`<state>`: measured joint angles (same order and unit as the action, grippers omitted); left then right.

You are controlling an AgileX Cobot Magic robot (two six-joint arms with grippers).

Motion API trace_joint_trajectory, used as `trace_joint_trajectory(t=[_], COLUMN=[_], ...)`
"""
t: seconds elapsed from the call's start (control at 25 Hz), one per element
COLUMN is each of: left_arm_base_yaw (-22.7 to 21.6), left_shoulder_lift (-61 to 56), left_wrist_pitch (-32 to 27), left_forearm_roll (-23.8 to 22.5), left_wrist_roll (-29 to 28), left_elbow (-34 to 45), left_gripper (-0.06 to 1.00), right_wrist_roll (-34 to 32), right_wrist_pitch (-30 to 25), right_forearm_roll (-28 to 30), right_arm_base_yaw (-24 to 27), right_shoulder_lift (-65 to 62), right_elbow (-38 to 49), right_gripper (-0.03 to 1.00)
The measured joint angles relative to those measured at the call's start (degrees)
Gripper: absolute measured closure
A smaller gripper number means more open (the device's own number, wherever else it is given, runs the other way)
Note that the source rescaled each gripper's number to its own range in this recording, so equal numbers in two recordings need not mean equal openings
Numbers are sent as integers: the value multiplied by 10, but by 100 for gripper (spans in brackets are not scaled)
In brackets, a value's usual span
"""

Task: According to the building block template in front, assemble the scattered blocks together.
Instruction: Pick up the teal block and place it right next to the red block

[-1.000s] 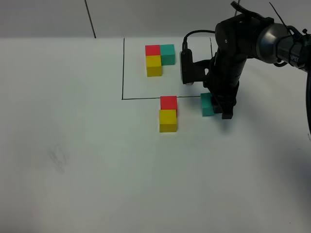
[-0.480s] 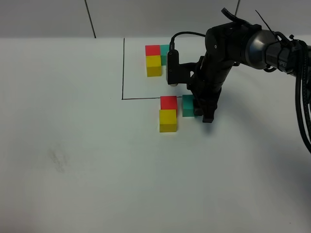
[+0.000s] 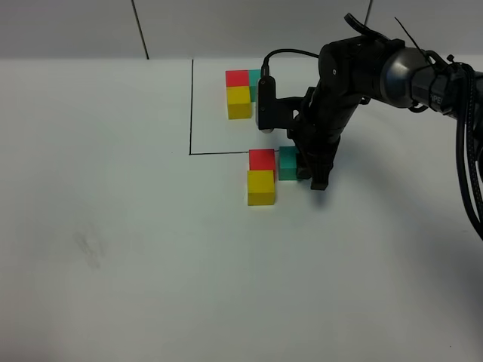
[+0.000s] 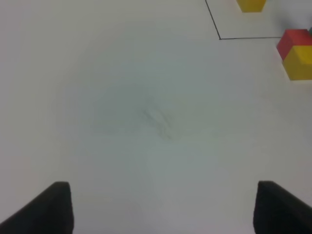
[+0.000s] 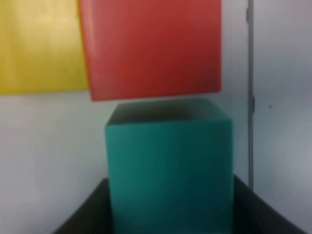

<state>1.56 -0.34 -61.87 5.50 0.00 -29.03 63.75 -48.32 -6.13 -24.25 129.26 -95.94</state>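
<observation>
The right gripper is clamped shut on the teal cube, its dark fingers visible on either side of the block in the right wrist view. Over the last second it has carried this cube leftward across the table, from well to the right of the red cube to just beside it; the teal face now sits against, or a sliver short of, the red cube's right side. The yellow cube touches the red cube on its near side. Behind the red cube, inside the black outline, stands the building block template, partly hidden by the arm. The loose L appears nearly matched, so what remains is likely seating and releasing. The left gripper hangs wide open and empty, far left of the red cube.
</observation>
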Motion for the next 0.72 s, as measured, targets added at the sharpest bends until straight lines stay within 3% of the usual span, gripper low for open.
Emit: trace_joint_trajectory(t=[0.72], left_arm_base_yaw=[0], left_shoulder_lift=[0], left_wrist_pitch=[0], left_forearm_roll=[0], left_wrist_roll=[0], left_elbow=[0], left_gripper=[17], right_wrist_roll=[8], right_wrist_pitch=[-17], right_forearm_roll=[-7], right_arm_base_yaw=[0], right_shoulder_lift=[0], right_elbow=[0], right_gripper=[95])
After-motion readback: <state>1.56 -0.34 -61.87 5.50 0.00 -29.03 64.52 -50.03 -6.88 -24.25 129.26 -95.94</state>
